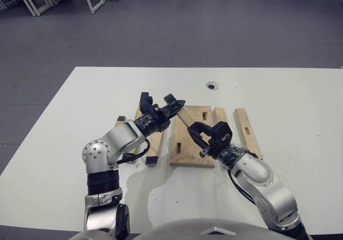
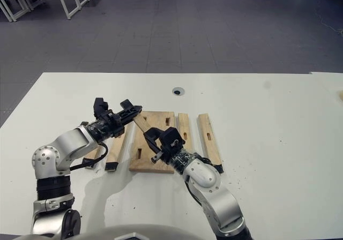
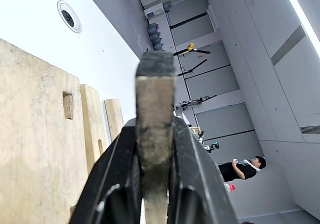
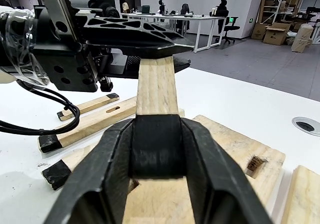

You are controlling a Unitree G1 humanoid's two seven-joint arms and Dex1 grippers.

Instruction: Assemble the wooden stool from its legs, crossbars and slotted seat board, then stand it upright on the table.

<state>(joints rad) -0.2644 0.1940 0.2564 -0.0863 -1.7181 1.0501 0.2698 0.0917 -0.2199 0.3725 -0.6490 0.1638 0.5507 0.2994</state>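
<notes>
Two hands share one wooden bar, and we see it slanting over the far half of the slotted seat board, which lies flat on the white bench. Our left hand is clenched on the far end of the bar. In the left wrist view its fingers press on both sides of the wood, and a dark tip pokes out past them. Our right hand is clamped on the near end. The right wrist view shows its fingers wrapped round the bar, with the left hand pinching the other end farther off. We hold the bar well clear of the board beneath it. The board shows narrow slots cut through its face. To its right lie two more parts, flat and side by side: a slat just beside the board, partly hidden by our right hand, and a long slat with a slot in it, a little farther right and angled slightly. To the board's left, under our left forearm, lie black-tipped pieces, a little apart from the board's edge. Beyond all the wood, a round hole sits in the bench top, well apart from the parts.
</notes>
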